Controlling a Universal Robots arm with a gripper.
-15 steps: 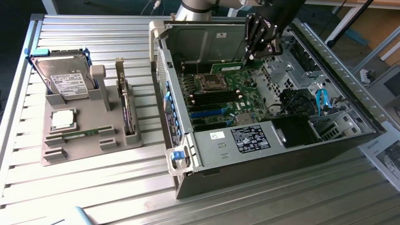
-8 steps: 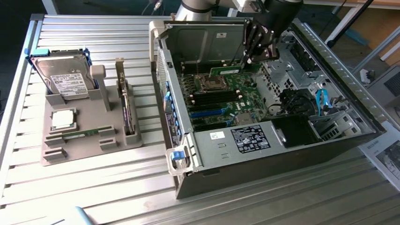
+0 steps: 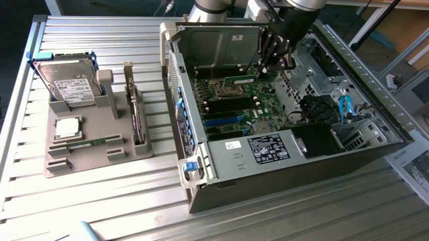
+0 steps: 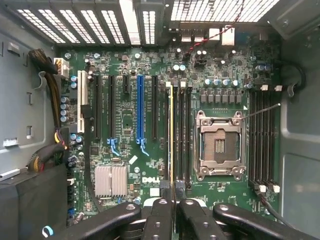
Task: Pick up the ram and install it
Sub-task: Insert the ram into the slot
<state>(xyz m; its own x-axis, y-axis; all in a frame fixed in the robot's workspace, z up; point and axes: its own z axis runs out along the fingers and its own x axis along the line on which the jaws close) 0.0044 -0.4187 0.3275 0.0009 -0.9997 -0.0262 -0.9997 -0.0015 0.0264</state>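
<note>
Claw tight around ram

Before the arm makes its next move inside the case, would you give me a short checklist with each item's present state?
1. Grip: ok. The gripper is shut on the ram.
2. Position: ok. The ram is inside the open case, over the motherboard.
3. Alignment: ok. In the wrist view the ram runs parallel to the memory slots beside the processor socket.
4. Seating: not ok. In the exterior view the ram hangs above the board.
5. Slot latches open: cannot tell.
6. Cables: ok. The cable bundle lies off to the board's side.
</note>
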